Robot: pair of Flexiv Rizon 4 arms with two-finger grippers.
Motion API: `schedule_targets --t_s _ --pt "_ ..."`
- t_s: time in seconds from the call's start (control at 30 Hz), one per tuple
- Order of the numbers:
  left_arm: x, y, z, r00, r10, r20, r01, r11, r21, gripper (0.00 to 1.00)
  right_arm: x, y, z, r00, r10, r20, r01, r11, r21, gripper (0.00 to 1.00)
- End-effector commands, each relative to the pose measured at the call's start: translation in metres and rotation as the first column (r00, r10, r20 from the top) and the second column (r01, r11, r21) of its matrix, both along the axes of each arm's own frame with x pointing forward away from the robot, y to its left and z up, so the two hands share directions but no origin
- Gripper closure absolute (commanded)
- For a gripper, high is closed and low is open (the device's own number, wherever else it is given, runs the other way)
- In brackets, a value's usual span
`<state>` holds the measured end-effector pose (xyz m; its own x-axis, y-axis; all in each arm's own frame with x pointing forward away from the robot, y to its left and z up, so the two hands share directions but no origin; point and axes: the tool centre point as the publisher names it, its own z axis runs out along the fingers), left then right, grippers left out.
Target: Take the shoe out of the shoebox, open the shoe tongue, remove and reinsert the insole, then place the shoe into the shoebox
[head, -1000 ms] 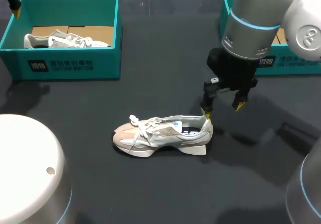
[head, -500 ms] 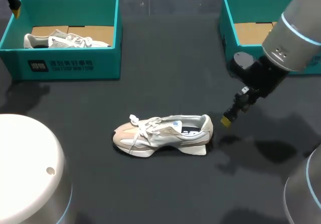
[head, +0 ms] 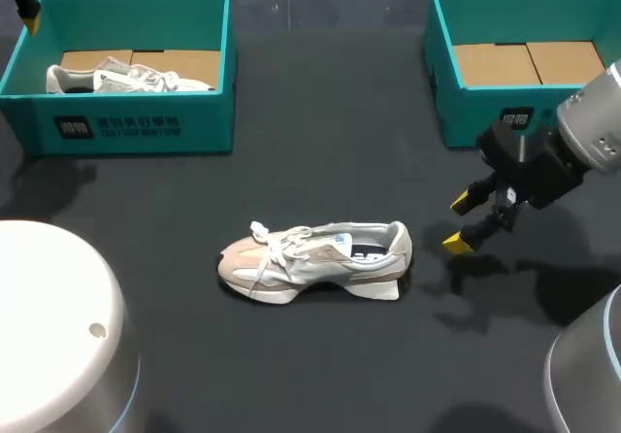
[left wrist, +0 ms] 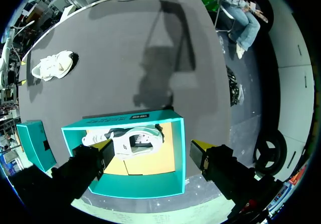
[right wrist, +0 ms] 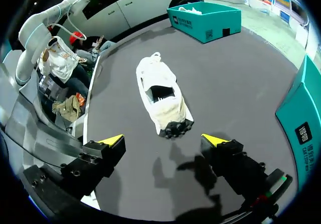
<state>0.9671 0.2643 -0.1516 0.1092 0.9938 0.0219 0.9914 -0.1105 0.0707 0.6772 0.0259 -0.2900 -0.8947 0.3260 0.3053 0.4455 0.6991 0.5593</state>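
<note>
Shoe [head: 315,260] stands on its sole on the table [head: 320,161], heel toward the right gripper [head: 462,221], which hangs spread and empty just off that heel; its wrist view shows the shoe's length running straight ahead. Far from the shoe, the left gripper [left wrist: 153,148] gapes over a boxed second shoe [left wrist: 128,139], a spread only its wrist view shows.

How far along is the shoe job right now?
Done: the shoe stands on the table, out of the empty right shoebox. In hand: nothing; the right gripper hangs open beside its heel. Left, apparently: tongue, insole, reboxing.
</note>
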Motion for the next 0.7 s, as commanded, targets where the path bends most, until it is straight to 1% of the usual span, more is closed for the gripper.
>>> schedule_targets --t_s 0.03,0.13,0.17,0.2,0.23,0.3,0.33,0.4,0.5,0.6,0.7 --pt "0.0 0.0 0.0 1.0 -0.001 0.001 0.001 1.0 0.002 0.0 -0.006 -0.002 -0.002 0.997 -0.059 0.058 0.05 0.988 0.143 0.0" --pt "0.0 0.0 0.0 1.0 -0.001 0.001 0.001 1.0 0.002 0.0 -0.006 -0.002 -0.002 0.997 -0.059 0.058 0.05 0.988 0.143 0.0" --pt "0.0 0.0 0.0 1.0 -0.001 0.001 0.001 1.0 0.002 0.0 -0.004 -0.011 -0.01 0.992 -0.106 0.065 0.097 0.986 0.139 0.0" --pt "0.0 0.0 0.0 1.0 -0.001 0.001 0.001 1.0 0.002 0.0 -0.004 -0.018 -0.016 0.989 -0.128 0.08 0.115 0.983 0.145 0.0" --pt "0.0 0.0 0.0 1.0 -0.001 0.001 0.001 1.0 0.002 0.0 -0.005 -0.024 -0.022 0.986 -0.133 0.099 0.114 0.978 0.173 0.0" --pt "0.0 0.0 0.0 1.0 -0.001 0.001 0.001 1.0 0.002 0.0 -0.008 -0.034 -0.03 0.979 -0.136 0.15 0.106 0.976 0.191 0.0" --pt "0.0 0.0 0.0 1.0 -0.001 0.001 0.001 1.0 0.002 0.0 -0.009 -0.038 -0.033 0.979 -0.121 0.166 0.085 0.974 0.21 0.0" --pt "0.0 0.0 0.0 1.0 -0.001 0.001 0.001 1.0 0.002 0.0 -0.01 -0.047 -0.04 0.974 -0.131 0.182 0.092 0.974 0.208 0.0" --pt "0.0 0.0 0.0 1.0 -0.001 0.001 0.001 1.0 0.002 0.0 -0.012 -0.056 -0.045 0.968 -0.119 0.221 0.068 0.971 0.227 0.0" --pt "0.0 0.0 0.0 1.0 -0.001 0.001 0.001 1.0 0.002 0.0 -0.016 -0.063 -0.049 0.948 -0.099 0.301 0.019 0.967 0.255 0.0" --pt "0.0 0.0 0.0 1.0 -0.001 0.001 0.001 1.0 0.002 0.0 -0.016 -0.063 -0.049 0.948 -0.099 0.301 0.019 0.967 0.255 0.0"
